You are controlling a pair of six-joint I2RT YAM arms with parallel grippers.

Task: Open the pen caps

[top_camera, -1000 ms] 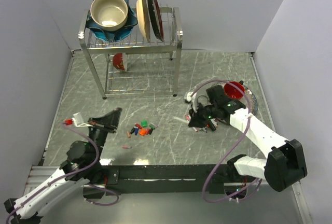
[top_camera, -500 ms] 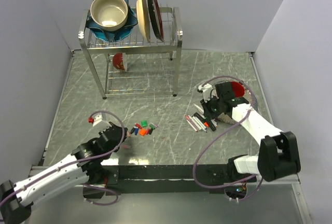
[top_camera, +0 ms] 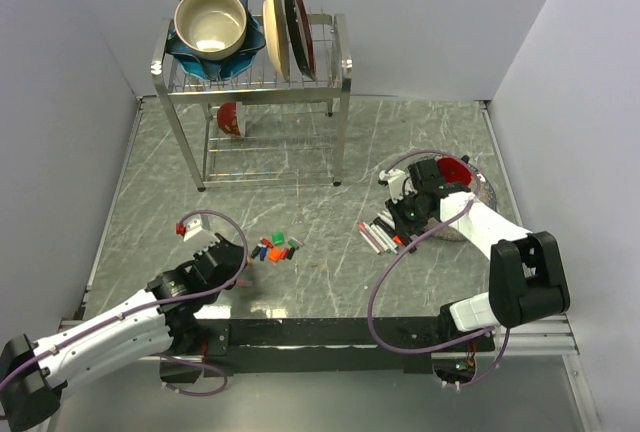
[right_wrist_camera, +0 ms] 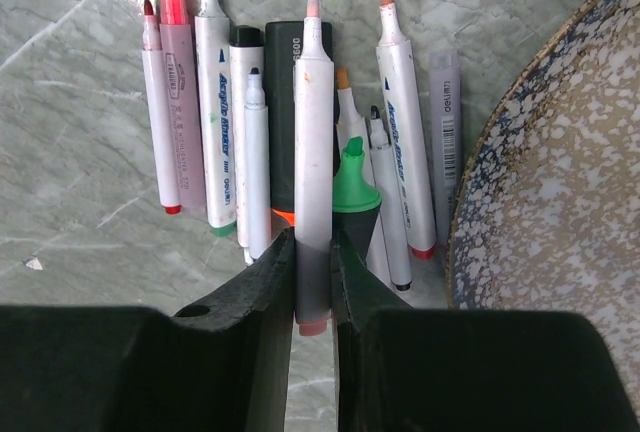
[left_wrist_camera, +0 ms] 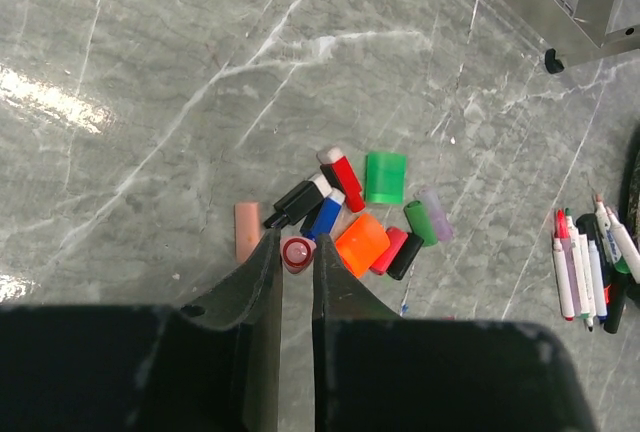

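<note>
Several loose pen caps (left_wrist_camera: 372,214) in red, blue, black, orange, green and pink lie in a small heap, which also shows from above as the caps (top_camera: 276,249). My left gripper (left_wrist_camera: 297,250) hangs at the heap's near edge. Its narrow jaws hold a small red cap (left_wrist_camera: 296,252) end-on between the tips. Uncapped pens (right_wrist_camera: 225,112) lie side by side next to a speckled bowl (right_wrist_camera: 560,182). My right gripper (right_wrist_camera: 312,252) is shut on a white pen (right_wrist_camera: 312,132) with a pink tip, held over that row. From above, the left gripper (top_camera: 232,257) and the right gripper (top_camera: 405,214) are far apart.
A metal dish rack (top_camera: 255,82) with bowls and plates stands at the back left; one foot of the rack (left_wrist_camera: 553,57) shows. The speckled bowl (top_camera: 478,192) holds something red. More pens (left_wrist_camera: 585,272) lie at the right edge of the left wrist view.
My left arm moved straight down to the heap of caps, and its jaws have parted slightly. My right arm carried the white pen back over the pen row by the bowl.
</note>
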